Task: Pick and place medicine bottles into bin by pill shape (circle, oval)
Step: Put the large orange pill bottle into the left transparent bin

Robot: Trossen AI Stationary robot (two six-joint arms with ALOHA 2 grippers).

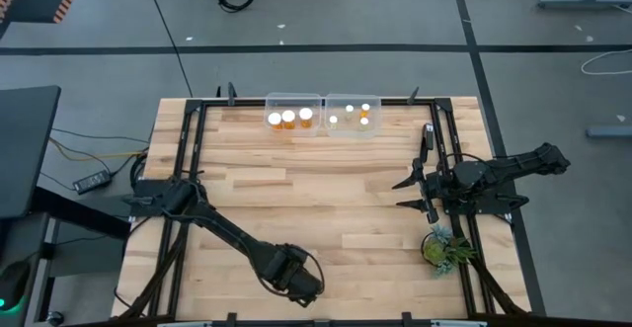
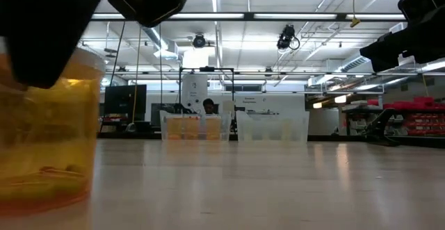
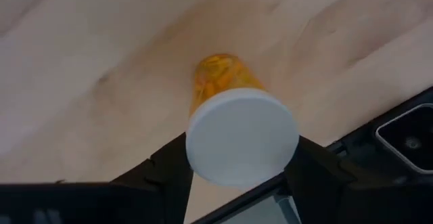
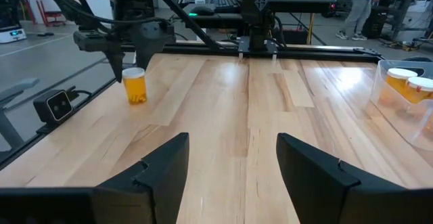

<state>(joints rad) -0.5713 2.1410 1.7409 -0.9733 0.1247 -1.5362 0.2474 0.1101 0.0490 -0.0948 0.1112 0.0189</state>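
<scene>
The left hand [image 3: 237, 166] was clamped on an upright bottle [image 3: 233, 126] at the table's [image 1: 336, 179] near edge; the bins [image 1: 294, 102] lay far across. The right hand [image 4: 230, 160] waited, fingers apart.

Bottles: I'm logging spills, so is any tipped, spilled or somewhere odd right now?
Nothing stands out. The one bottle outside the bins stands upright with its cap on, on the table's near left part, between the left gripper's jaws. The rest sit capped in the two clear bins at the far edge. No pills show loose.

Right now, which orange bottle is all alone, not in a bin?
The medicine bottle between the left gripper's jaws, at the table's near edge. All others sit in the two clear bins.
</scene>
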